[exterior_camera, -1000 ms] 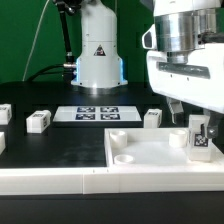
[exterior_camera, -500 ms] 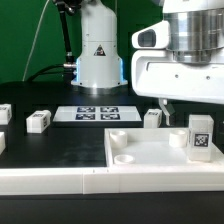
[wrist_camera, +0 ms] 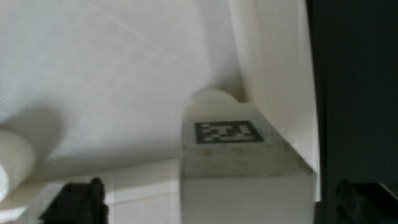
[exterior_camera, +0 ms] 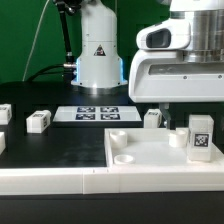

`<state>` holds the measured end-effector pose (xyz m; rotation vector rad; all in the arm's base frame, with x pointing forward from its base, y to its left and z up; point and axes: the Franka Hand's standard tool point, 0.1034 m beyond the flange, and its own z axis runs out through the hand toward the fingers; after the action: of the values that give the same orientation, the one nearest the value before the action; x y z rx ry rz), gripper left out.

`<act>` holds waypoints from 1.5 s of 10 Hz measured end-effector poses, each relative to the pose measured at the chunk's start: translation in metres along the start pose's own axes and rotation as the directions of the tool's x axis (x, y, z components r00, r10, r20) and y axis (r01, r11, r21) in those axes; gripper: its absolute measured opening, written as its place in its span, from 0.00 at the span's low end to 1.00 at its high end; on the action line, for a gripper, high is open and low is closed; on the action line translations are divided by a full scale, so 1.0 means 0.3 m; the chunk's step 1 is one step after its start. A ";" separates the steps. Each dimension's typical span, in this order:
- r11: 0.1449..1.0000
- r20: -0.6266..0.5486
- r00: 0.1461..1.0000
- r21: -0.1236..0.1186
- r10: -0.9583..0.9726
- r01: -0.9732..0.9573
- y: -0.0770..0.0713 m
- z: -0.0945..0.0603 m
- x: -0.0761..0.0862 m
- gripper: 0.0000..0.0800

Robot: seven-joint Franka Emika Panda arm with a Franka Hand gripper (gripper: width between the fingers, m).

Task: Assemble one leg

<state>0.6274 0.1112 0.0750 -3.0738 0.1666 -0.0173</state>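
The leg (exterior_camera: 201, 135), a small white block with a black-and-white tag, stands upright on the right part of the large white plate (exterior_camera: 150, 158). My gripper (exterior_camera: 193, 104) hangs just above it, open, with nothing held. In the wrist view the leg (wrist_camera: 228, 150) lies between my two dark fingertips (wrist_camera: 75, 200), which stand wide apart on either side of it without touching. The gripper (wrist_camera: 219, 205) is centred over it.
Other small white legs lie on the black table (exterior_camera: 38, 121), one (exterior_camera: 152, 118) behind the plate and one (exterior_camera: 3, 114) at the exterior view's left edge. The marker board (exterior_camera: 95, 112) lies in front of the white robot base (exterior_camera: 97, 55).
My gripper has turned above the leg. The leg has stayed upright on the plate.
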 end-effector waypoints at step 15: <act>0.540 -0.003 0.542 0.077 0.841 -0.838 0.003 0.023 -0.012 0.36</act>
<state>0.6238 0.1112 0.0682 -2.5652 1.5876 -0.0337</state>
